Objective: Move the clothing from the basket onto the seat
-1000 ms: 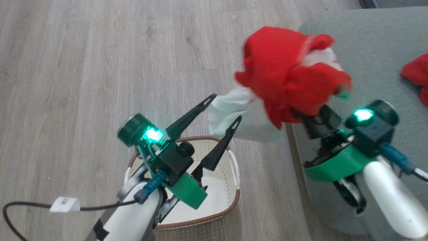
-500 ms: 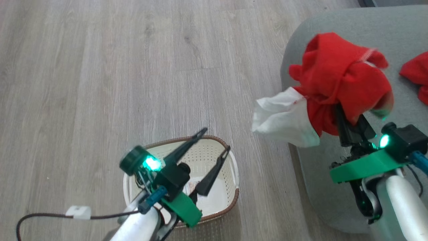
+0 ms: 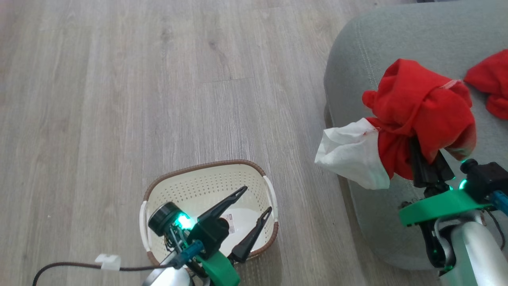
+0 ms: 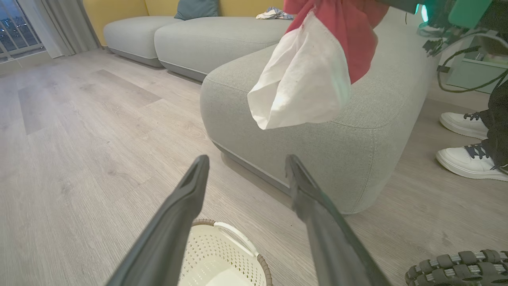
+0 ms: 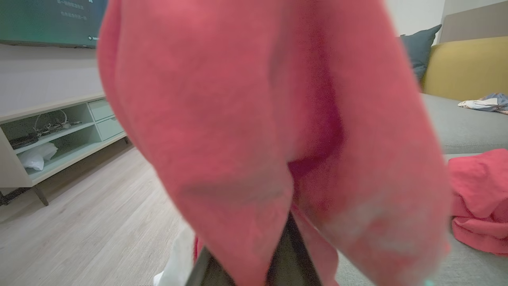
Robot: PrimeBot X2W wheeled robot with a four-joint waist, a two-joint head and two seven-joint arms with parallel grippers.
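My right gripper (image 3: 421, 147) is shut on a bundle of clothing: a bright red piece (image 3: 420, 111) with a white piece (image 3: 350, 157) hanging from its left side. The bundle hangs above the left edge of the grey-green seat (image 3: 397, 51). The red cloth (image 5: 258, 119) drapes over the right fingers (image 5: 285, 258) in the right wrist view. Another red piece (image 3: 490, 81) lies on the seat farther right. My left gripper (image 3: 258, 198) stands open and empty over the cream basket (image 3: 198, 169), which holds a paper label (image 3: 229, 222). In the left wrist view the white piece (image 4: 305, 83) hangs beyond the open left gripper (image 4: 247, 159).
Wooden floor (image 3: 139, 79) surrounds the basket. A person's white shoes (image 4: 462, 163) stand on the floor by the seat's end. A low cabinet (image 5: 59, 131) lines the wall. A cable with a white tag (image 3: 107, 260) trails from my left arm.
My right gripper has carried the clothing bundle rightward, from beside the seat to over its edge. My left gripper has drawn back over the basket, still open. The head view has shifted.
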